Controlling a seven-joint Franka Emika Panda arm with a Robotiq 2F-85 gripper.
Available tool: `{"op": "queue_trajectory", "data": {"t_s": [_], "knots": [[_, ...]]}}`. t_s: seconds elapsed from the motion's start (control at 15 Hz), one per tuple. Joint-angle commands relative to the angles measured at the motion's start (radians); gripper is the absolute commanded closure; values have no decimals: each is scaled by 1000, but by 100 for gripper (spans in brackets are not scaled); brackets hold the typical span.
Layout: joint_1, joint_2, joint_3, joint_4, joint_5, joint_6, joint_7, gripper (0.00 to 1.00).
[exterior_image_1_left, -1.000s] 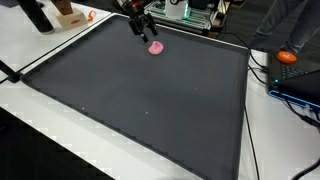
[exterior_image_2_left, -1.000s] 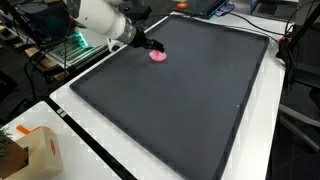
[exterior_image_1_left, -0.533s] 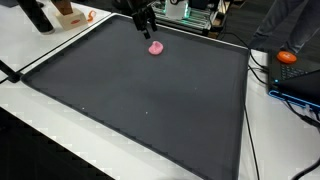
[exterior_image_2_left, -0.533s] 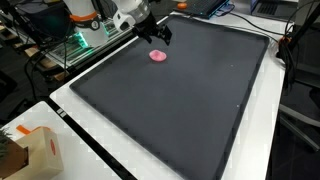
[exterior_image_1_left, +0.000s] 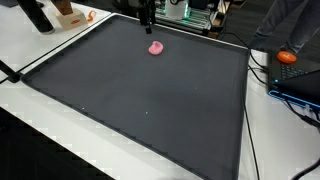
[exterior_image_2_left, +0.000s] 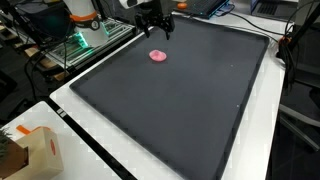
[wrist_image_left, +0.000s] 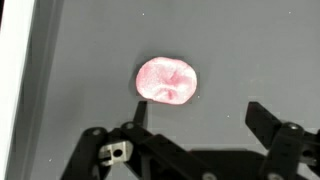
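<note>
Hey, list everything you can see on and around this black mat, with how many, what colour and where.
pink lump: one, pink, roundish, lying on the mat near one edge, touched by nothing
mat: one, black, covering most of the table
table: one, white, showing as a border round the mat
orange object: one, orange, off the mat at the side, too small to identify
cardboard box: one, brown, on a corner of the table, off the mat
fingers: two, black, spread open above the pink lump, holding nothing
</note>
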Motion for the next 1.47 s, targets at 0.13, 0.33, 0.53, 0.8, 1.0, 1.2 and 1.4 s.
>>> {"op": "queue_trajectory", "data": {"t_s": [0.13, 0.33, 0.53, 0.8, 1.0, 1.2, 1.4], "knots": [[1, -10, 7, 4, -47, -3, 41, 0], [1, -8, 7, 5, -47, -3, 41, 0], [4, 46, 0, -2, -2, 14, 20, 0], [11, 113, 2, -13, 49, 34, -9, 0], [16, 156, 6, -14, 79, 65, -44, 0], [24, 193, 10, -15, 94, 117, -79, 0], [28, 222, 12, -16, 96, 172, -101, 6]]}}
